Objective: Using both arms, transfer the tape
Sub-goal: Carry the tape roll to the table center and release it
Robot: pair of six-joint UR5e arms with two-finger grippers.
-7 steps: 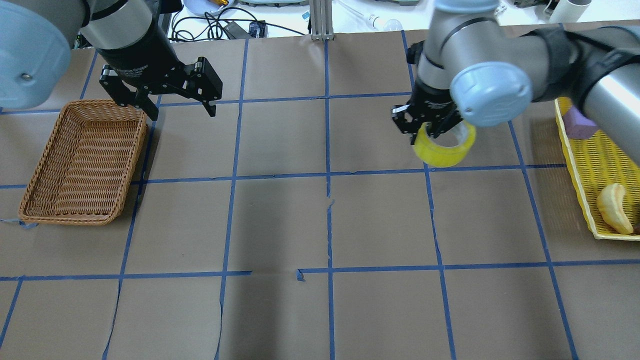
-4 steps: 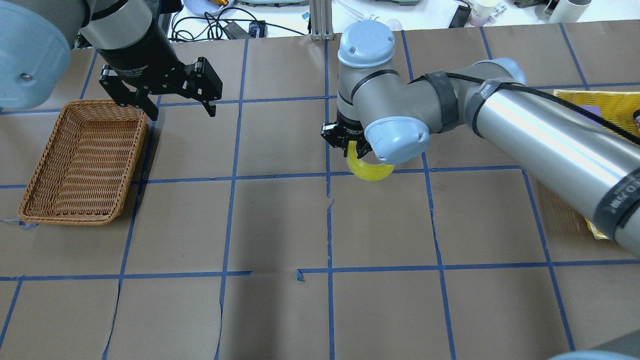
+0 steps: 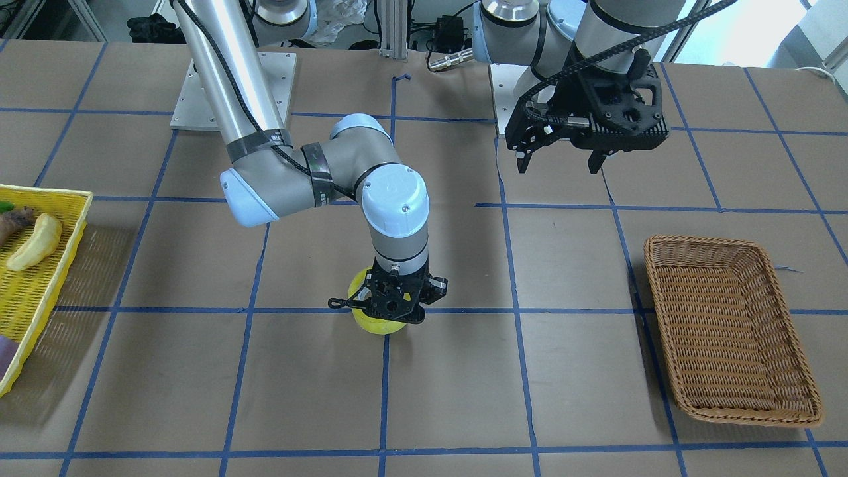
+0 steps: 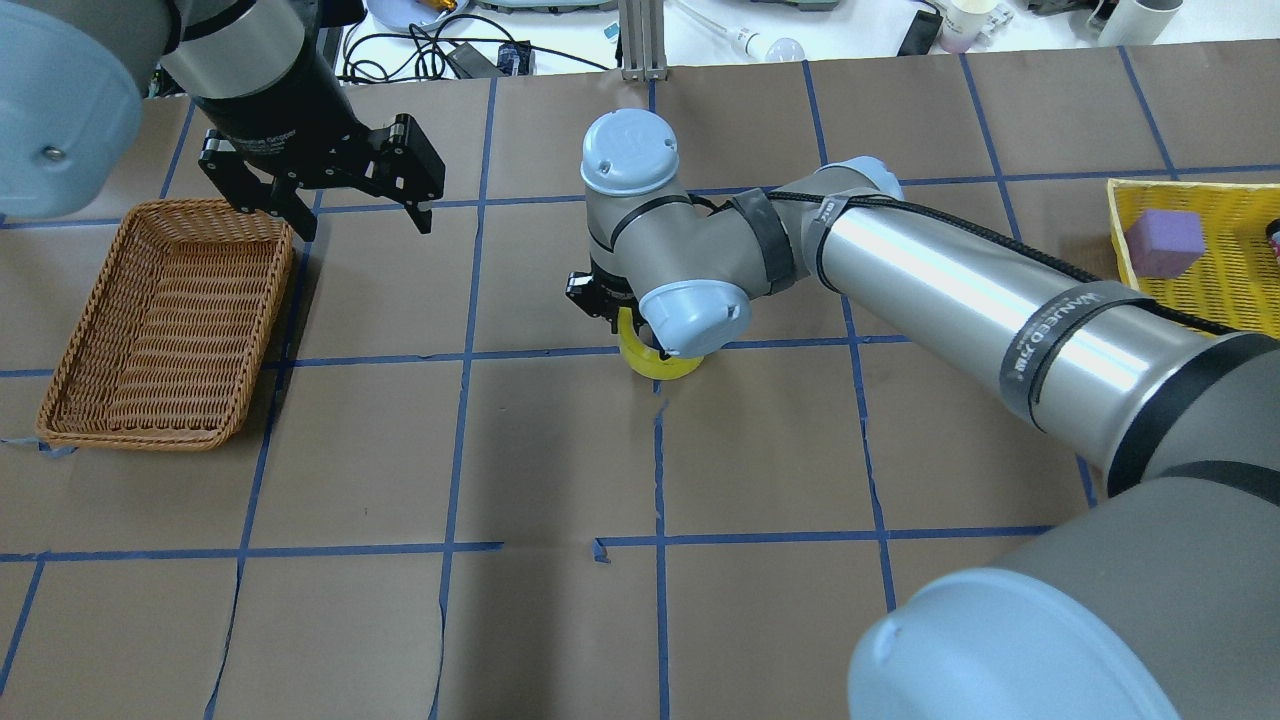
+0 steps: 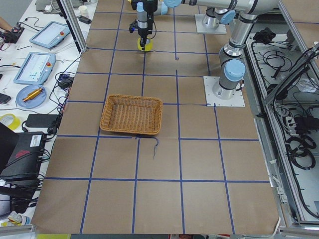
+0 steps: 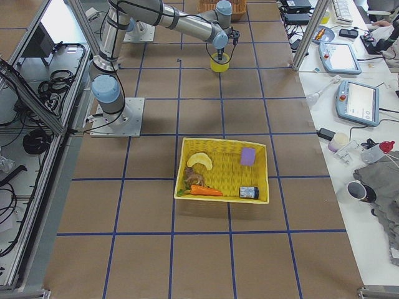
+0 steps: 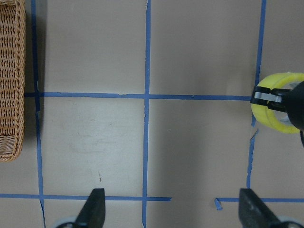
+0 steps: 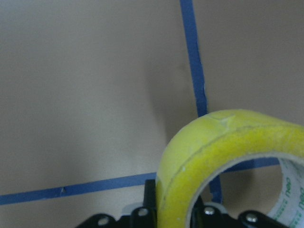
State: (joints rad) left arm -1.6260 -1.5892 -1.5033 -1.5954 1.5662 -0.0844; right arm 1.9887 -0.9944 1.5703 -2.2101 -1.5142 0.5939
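Observation:
The bright yellow tape roll [image 4: 655, 364] hangs upright in my right gripper [image 4: 638, 338], which is shut on its rim, low over the blue line crossing at the table's centre. I cannot tell whether the roll touches the table. The roll also shows in the front view [image 3: 368, 323] under the right gripper [image 3: 391, 309], and fills the lower right part of the right wrist view [image 8: 213, 142]. My left gripper [image 4: 365, 226] is open and empty, raised beside the wicker basket's far corner, well to the left of the roll. The left wrist view shows its open fingertips [image 7: 95, 209] and the roll [image 7: 275, 118] at the right edge.
A brown wicker basket [image 4: 130, 440] lies at the left, shown in the front view [image 3: 702, 242] too. A yellow tray [image 4: 1240, 190] at the right holds a purple block [image 4: 1163, 242] and a pale banana-shaped item [image 3: 36, 242]. Blue tape lines grid the brown table.
My right arm has swung left with the tape roll, from the table's right part to the centre, and come lower. The left arm has not moved.

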